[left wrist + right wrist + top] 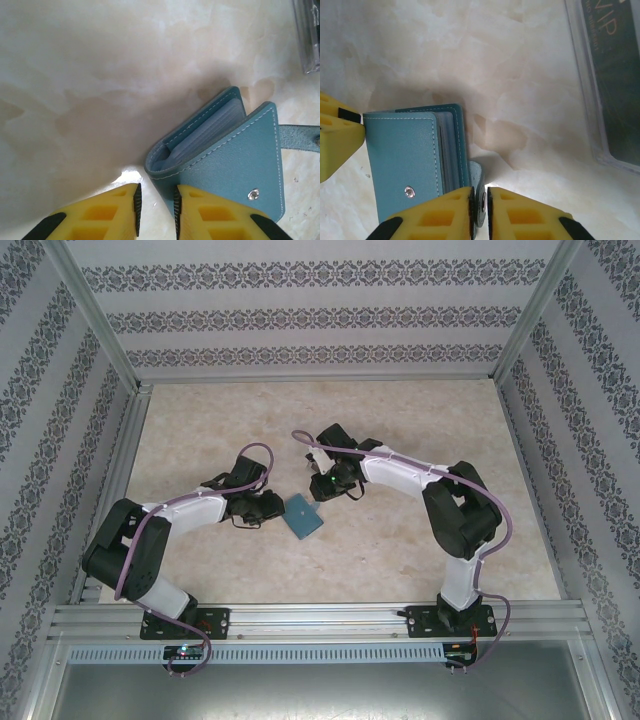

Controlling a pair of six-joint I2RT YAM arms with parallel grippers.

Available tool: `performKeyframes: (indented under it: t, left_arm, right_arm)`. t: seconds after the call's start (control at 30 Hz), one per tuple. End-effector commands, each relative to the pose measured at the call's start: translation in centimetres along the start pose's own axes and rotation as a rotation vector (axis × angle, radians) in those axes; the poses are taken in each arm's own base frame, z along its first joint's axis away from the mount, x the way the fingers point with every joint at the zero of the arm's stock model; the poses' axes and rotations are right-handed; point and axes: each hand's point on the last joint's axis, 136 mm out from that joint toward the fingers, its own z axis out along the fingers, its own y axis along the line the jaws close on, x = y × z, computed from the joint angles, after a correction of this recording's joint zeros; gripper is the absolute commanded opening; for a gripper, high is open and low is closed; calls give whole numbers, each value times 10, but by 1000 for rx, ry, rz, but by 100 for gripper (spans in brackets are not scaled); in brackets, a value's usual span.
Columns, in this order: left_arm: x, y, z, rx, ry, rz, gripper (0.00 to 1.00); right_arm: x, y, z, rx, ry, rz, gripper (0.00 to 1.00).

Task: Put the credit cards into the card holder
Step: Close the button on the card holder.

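The teal-blue card holder (303, 517) lies closed on the marbled table between both arms, with pale pocket pages (210, 131) showing at its edge. My right gripper (480, 192) is closing at its strap tab (476, 175), the pads still slightly apart. My left gripper (156, 192) stands narrowly open at the spine corner. Its right finger (210, 210) overlaps the cover (235, 160), and bare table shows in the gap. That left gripper's yellow finger (337, 140) touches the holder's left edge. A dark credit card (615, 65) marked "VIP" lies in a clear box.
The clear box (307, 35) sits just beyond the holder, close to the right gripper (326, 487). The left gripper (268, 506) is on the holder's other side. Patterned walls with metal frame posts (95, 320) enclose the table.
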Motion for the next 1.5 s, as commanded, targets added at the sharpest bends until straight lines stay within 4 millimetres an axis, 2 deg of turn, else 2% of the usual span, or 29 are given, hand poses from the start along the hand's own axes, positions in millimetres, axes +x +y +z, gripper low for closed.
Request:
performKeyframes:
  t: [0.0,0.2,0.33,0.6,1.0,1.13,1.47]
  left_arm:
    - [-6,-12,0,18,-16,43,27]
    - [-6,-11,1,15,-16,42,27]
    - [-6,-11,1,19,-15,42,27]
    - [-5,-18,5,35,-9,43,27]
    - [-5,-20,10,33,-4,43,27]
    - [-4,-21,11,30,1,45,27]
    - [-5,-20,10,25,0,49,27]
  right_arm:
    - [-1,0,2,-13,15,-1,18]
    - [0,-1,1,-23,18,6,6]
    - [0,2,-3,-35,10,10,1]
    - [2,24,-11,-132,-18,22,1]
    - [14,49,-2,-207,9,22,1]
    - [20,51,5,-213,24,27,1]
    - [21,54,13,-220,44,27,1]
